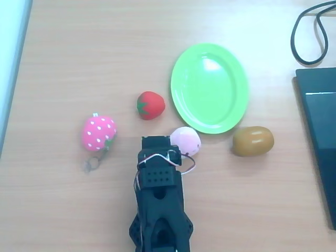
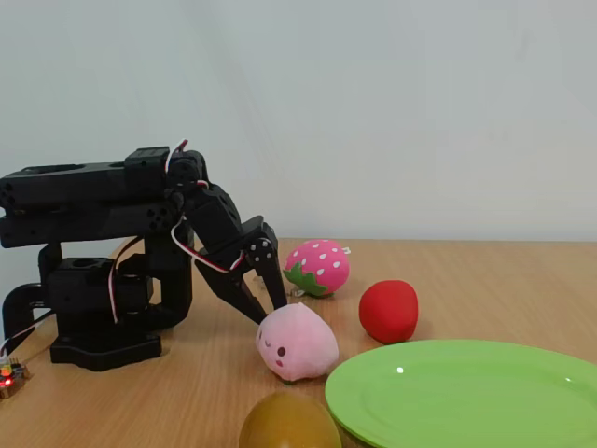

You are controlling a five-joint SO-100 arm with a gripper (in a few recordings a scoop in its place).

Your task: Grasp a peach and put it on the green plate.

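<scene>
Just beyond the part-open, empty-looking gripper (image 2: 264,313), tips at its top: peach (image 2: 297,343), plate (image 2: 485,392) close alongside.

Nothing readable here, honestly. No labels, brand names, numbers or signs on any of the toys, the plate, the arm or the worktop in either view, just plain surfaces all round.

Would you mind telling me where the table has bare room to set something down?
In the overhead view, bare wood spans the top, above the green plate and red tomato. Crowded: the middle, where the gripper meets the peach between the pink strawberry and brown fruit.
</scene>
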